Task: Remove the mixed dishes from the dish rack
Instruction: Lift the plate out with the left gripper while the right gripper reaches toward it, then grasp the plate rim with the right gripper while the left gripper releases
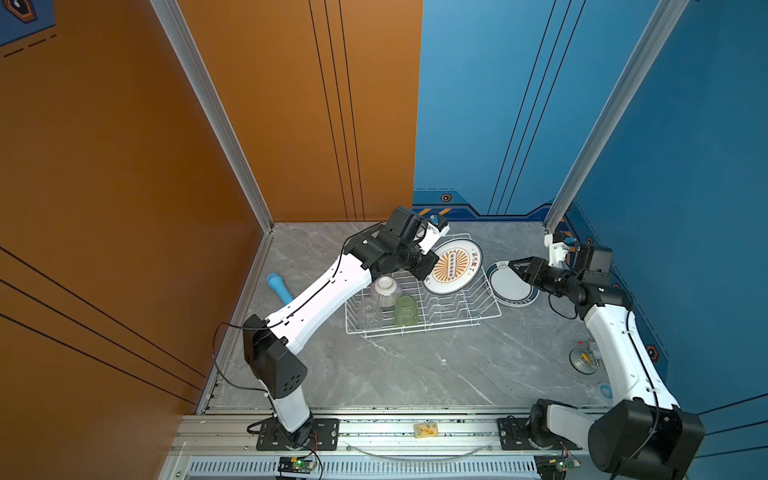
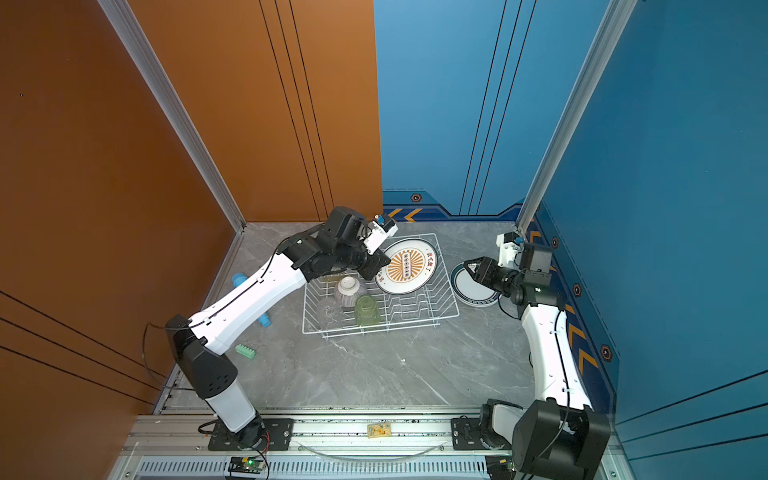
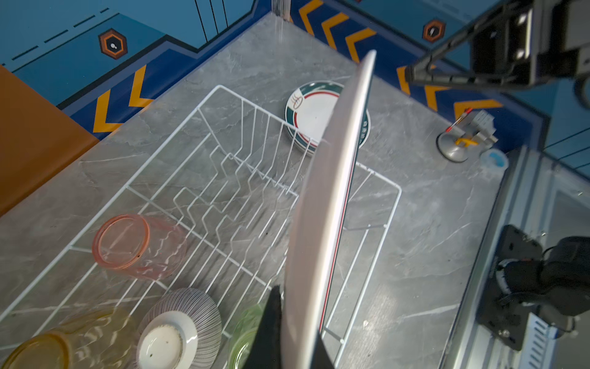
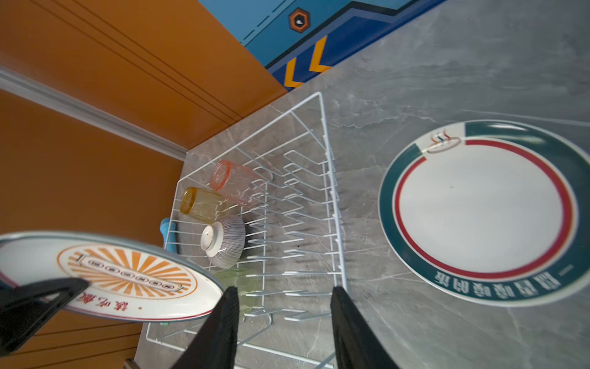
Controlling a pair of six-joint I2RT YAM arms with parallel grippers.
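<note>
The white wire dish rack (image 1: 495,299) (image 3: 223,179) stands on the grey table. My left gripper (image 1: 430,270) (image 3: 297,335) is shut on the rim of a plate with an orange sunburst centre (image 1: 453,268) (image 2: 409,266) (image 4: 121,274), held tilted above the rack's far right end. In the rack lie an upturned striped bowl (image 1: 384,291) (image 3: 178,329) and green (image 1: 406,311), clear (image 1: 368,311), pink (image 3: 137,246) and yellow (image 4: 201,203) tumblers. My right gripper (image 1: 513,264) (image 4: 285,292) is open and empty above a stack of green-rimmed plates (image 1: 511,286) (image 4: 479,211) beside the rack.
A light-blue cylinder (image 1: 280,286) lies left of the rack, partly under my left arm. A small green block (image 2: 245,351) sits near the left wall. A small metal stand (image 1: 584,359) is by the right wall. Orange and blue walls close in the table.
</note>
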